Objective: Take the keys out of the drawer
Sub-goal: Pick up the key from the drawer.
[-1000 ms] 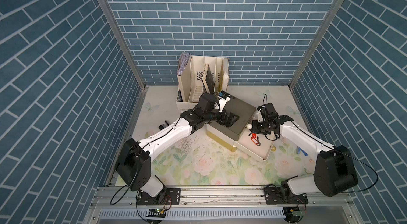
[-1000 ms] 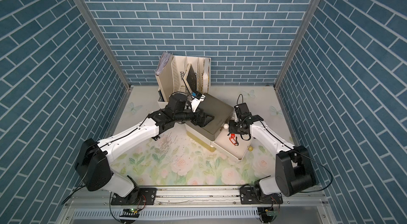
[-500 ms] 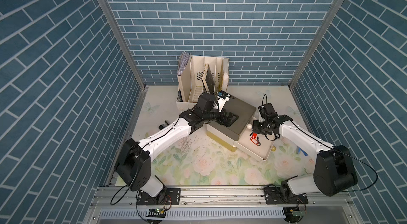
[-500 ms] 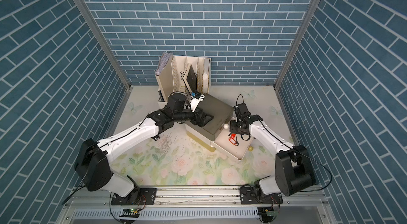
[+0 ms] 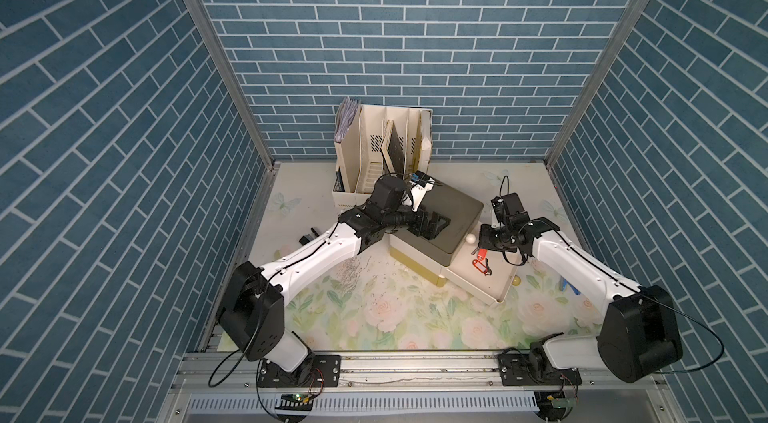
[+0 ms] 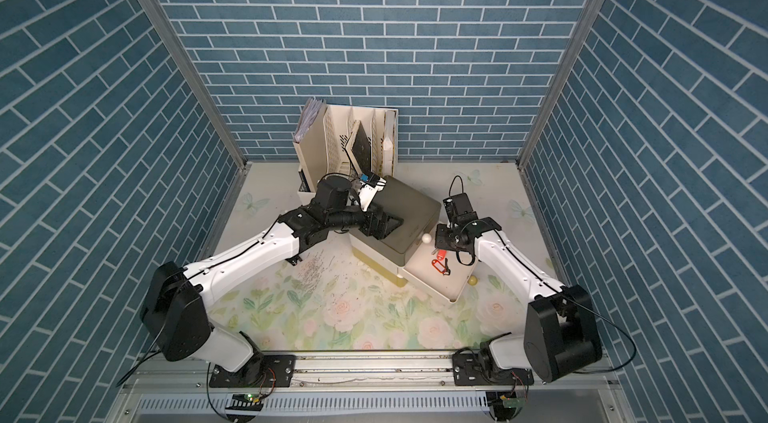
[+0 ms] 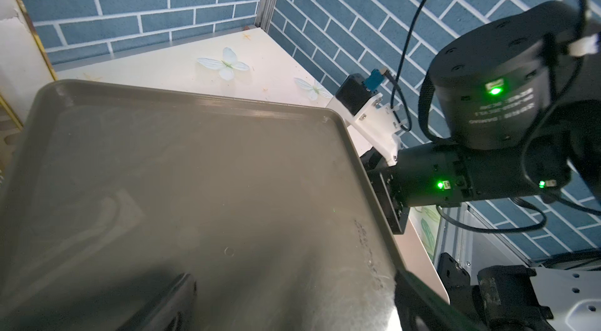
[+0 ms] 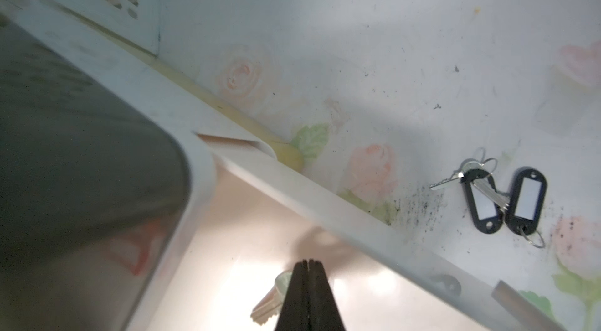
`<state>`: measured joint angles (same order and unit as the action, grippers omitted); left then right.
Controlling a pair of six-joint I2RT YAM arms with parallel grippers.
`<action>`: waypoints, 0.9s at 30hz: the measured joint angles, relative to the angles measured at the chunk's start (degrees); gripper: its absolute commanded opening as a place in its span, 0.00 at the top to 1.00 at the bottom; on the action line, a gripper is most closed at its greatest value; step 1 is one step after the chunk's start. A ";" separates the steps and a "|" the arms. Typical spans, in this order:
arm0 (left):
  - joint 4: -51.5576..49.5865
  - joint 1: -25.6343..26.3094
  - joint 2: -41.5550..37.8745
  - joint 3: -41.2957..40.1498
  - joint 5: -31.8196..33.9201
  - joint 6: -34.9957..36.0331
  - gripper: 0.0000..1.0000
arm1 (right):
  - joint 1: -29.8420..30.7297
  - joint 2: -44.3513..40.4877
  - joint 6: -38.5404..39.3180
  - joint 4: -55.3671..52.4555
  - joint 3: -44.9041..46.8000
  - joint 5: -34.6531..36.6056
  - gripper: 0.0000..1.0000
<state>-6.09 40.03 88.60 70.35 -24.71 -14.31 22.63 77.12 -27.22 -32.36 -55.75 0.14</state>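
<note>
The white drawer (image 5: 500, 292) stands pulled out of a grey-topped cabinet (image 5: 453, 209). Two red-tagged sets of keys show in it in both top views: one (image 5: 482, 253) right at my right gripper (image 5: 483, 245), one (image 5: 480, 267) lying flat further out. In the right wrist view the right gripper (image 8: 308, 262) is shut just above the drawer floor, and a metal key (image 8: 268, 306) sticks out from behind its fingertips. Two black-tagged keys (image 8: 502, 204) lie on the mat outside the drawer wall (image 8: 325, 202). My left gripper (image 5: 434, 226) rests open on the cabinet top (image 7: 195, 183).
A cream file organiser (image 5: 382, 150) stands behind the cabinet. The black-tagged keys (image 5: 309, 236) lie just outside the drawer wall. A small blue thing (image 5: 567, 286) lies on the flowered mat by the right arm. The upper drawer's white knob (image 5: 470, 239) sits close to the right gripper.
The right gripper's fingers have come together in the drawer at the red-tagged keys. The left arm has stayed on the cabinet top.
</note>
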 measured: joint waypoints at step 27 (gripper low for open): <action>-1.84 -0.26 -0.63 0.50 -1.73 -0.42 0.00 | -18.80 -15.52 -1.01 -6.43 -8.44 5.07 1.00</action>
<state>-7.92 39.77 87.96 70.85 -26.44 -14.72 3.84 61.60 -28.23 -38.79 -64.18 5.21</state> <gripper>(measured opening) 0.998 0.043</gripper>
